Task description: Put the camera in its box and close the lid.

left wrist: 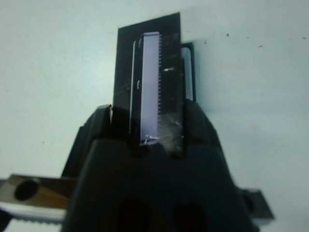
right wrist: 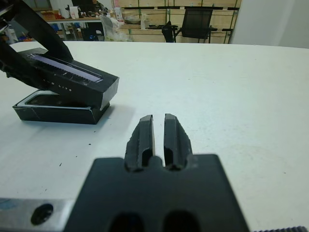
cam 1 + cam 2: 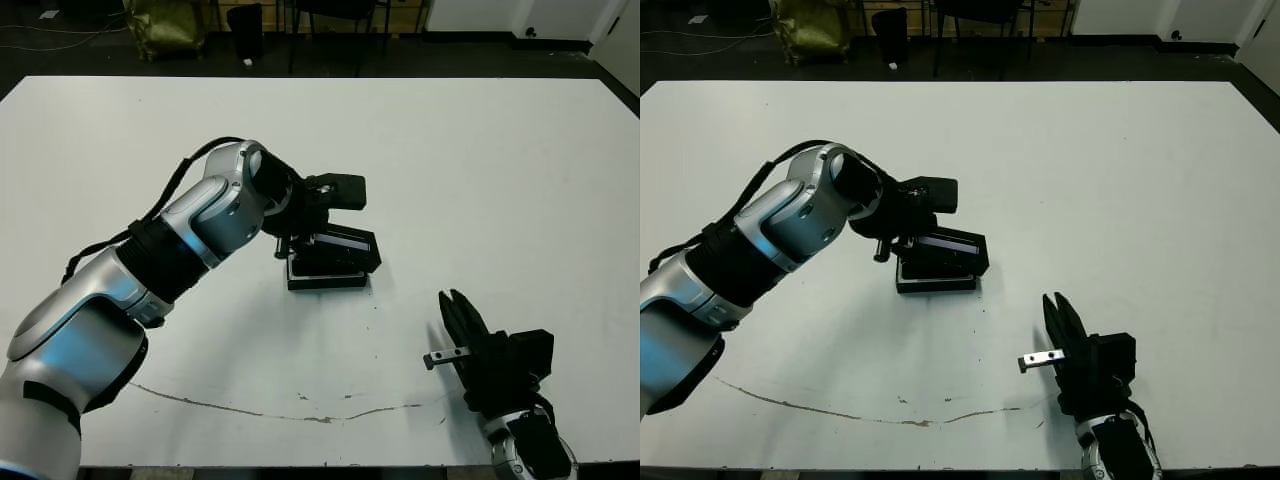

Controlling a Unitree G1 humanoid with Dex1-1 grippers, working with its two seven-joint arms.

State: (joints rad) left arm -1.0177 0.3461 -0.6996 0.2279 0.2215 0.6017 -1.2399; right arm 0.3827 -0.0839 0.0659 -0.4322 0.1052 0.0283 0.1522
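Note:
The lid [image 3: 345,245], flat and black with a pale glossy stripe, hangs tilted over the box [image 3: 325,278] near the table's middle. One end of the lid is raised. My left gripper [image 3: 292,240] is shut on the lid's left end; in the left wrist view the lid [image 1: 149,72] stands between the fingers. The right wrist view shows the box [image 2: 58,113] under the slanted lid [image 2: 72,77], with a dark bar inside that looks like the camera [image 2: 43,100], mostly hidden. My right gripper [image 3: 455,305] is shut and empty near the front right, well apart from the box.
A thin brownish line [image 3: 280,412] runs along the white table near its front edge. Chairs and a yellow-green bag [image 3: 165,25] stand on the dark floor beyond the table's far edge.

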